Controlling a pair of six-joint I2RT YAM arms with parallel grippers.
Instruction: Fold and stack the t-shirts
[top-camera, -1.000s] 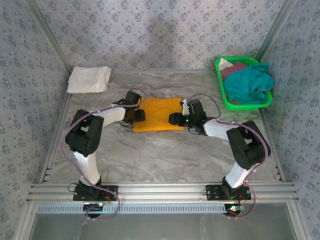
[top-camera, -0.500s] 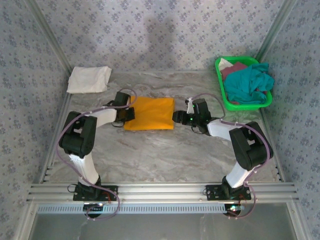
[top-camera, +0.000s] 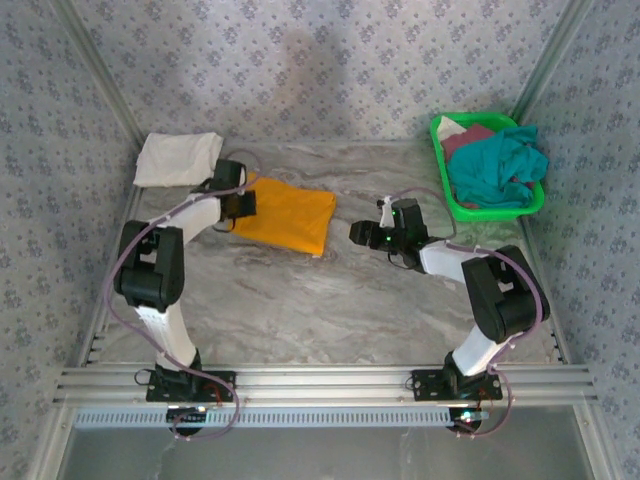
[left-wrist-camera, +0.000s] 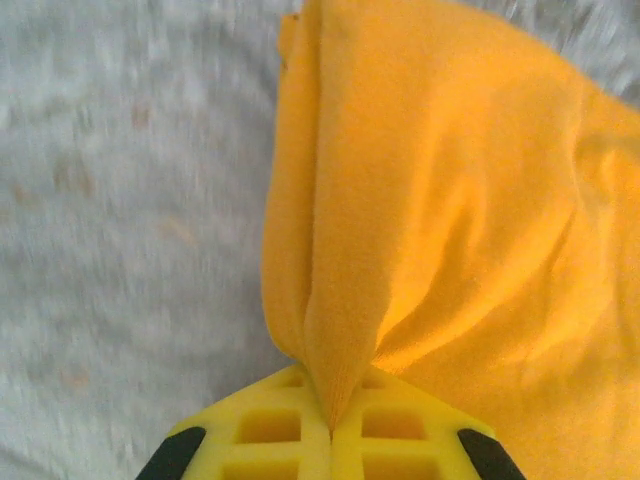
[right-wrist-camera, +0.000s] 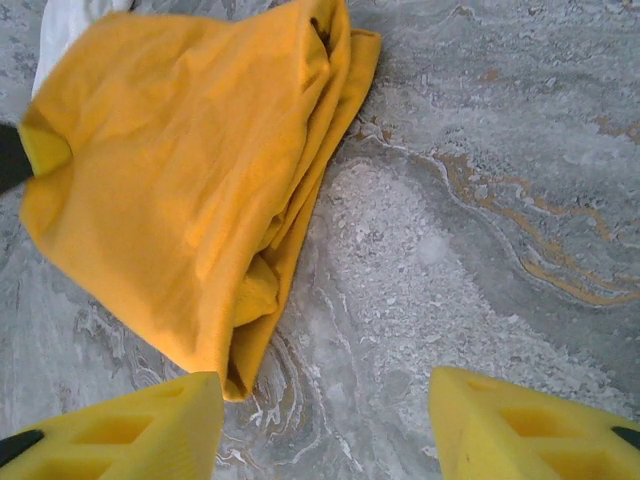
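On the marbled grey table (top-camera: 300, 300), the folded orange t-shirt (top-camera: 290, 218) lies left of centre, near the white t-shirt (top-camera: 178, 158) at the far left, its left edge pinched tight in the left gripper (left-wrist-camera: 330, 432), while the right gripper (right-wrist-camera: 325, 400) gapes wide and empty just right of it.

The left arm (top-camera: 152, 268) reaches toward the far-left corner of the bench (top-camera: 330, 305), its tool (top-camera: 243, 204) pinched tight on an edge of the mustard-orange t-shirt (top-camera: 288, 216), while the right arm (top-camera: 495, 290) stretches leftward low over the bench's middle, its tool (top-camera: 356, 232) spread wide.
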